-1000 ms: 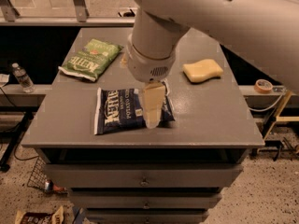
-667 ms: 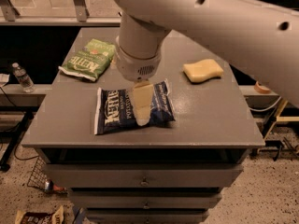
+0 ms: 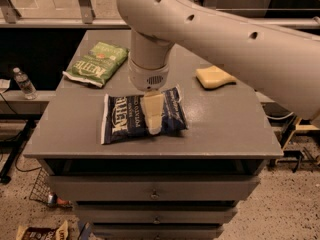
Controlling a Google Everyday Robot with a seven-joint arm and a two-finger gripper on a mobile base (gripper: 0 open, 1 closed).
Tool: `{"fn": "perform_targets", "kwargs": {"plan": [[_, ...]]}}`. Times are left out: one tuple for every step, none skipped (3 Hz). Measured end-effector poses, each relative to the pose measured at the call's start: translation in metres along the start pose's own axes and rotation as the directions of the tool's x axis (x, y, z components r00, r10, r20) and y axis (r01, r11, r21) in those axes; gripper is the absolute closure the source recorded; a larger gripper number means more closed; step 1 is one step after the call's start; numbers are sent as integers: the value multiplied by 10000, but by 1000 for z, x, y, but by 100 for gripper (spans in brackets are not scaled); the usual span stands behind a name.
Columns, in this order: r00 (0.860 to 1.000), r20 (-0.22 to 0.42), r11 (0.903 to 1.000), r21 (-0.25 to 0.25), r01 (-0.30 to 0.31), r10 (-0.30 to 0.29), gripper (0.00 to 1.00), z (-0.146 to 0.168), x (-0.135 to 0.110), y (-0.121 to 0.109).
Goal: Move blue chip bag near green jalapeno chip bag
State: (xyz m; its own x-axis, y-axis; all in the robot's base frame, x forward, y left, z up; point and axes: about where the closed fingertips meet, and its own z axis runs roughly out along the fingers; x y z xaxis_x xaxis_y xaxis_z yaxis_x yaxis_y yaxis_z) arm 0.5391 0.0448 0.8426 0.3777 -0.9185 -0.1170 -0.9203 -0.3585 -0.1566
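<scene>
Leftward is where the gripper (image 3: 153, 116) has gone since a second ago, from the right part of the blue chip bag (image 3: 122, 120) to about its middle; the bag itself has not shifted. From the one camera view, the blue chip bag lies flat near the front edge of the grey table (image 3: 225, 129), and the green jalapeno chip bag (image 3: 97, 64) lies well apart from it at the back left corner. A yellow sponge (image 3: 214, 77) sits to the back right. The gripper is apart, but whether it touches the bag cannot be told. To do this step well, I judge it should take a firm hold of the crinkly foil near the middle before lifting. The arm (image 3: 225, 34) comes in from the upper right, its wrist pointing straight down over the bag
</scene>
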Motion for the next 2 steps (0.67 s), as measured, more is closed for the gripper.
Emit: {"fn": "perform_targets", "kwargs": {"plan": [[9988, -211, 9986, -260, -451, 445, 19, 11, 12, -1], [9974, -312, 9972, -355, -662, 651, 41, 14, 19, 0]]}}
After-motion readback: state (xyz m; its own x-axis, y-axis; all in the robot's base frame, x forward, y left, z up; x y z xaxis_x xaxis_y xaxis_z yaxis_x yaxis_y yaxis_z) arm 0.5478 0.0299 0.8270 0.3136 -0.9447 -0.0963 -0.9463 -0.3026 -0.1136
